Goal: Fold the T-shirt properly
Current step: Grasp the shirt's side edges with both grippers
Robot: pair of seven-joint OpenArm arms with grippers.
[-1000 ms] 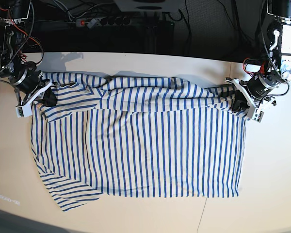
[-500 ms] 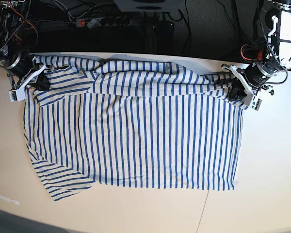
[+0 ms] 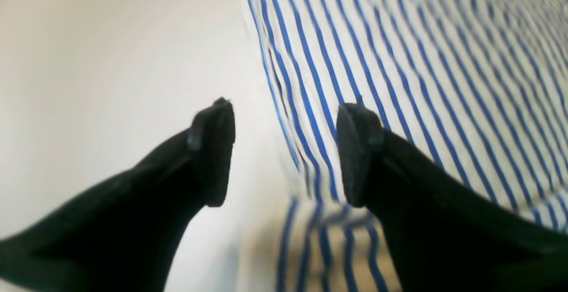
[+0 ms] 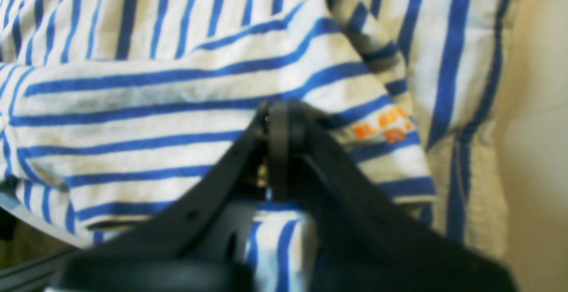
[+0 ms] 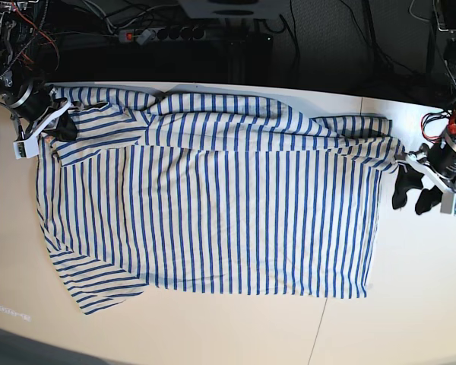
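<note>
Fabric of the T-shirt is lying spread across the middle of the worktop, its top hem running close along the far edge and one sleeve trailing toward the near corner on the right arm's side. Right end effector is sitting at the far corner of the worktop, its jaws pressed together and pinching a fold of the striped cloth; small orange lettering is showing on the fabric just beside the grip. Left end effector is standing off the garment's side edge, over bare worktop, with its jaws spread wide and gripping nothing. In the left wrist view, one fingertip is overlapping the shirt's edge while the other is hanging over plain surface.
</note>
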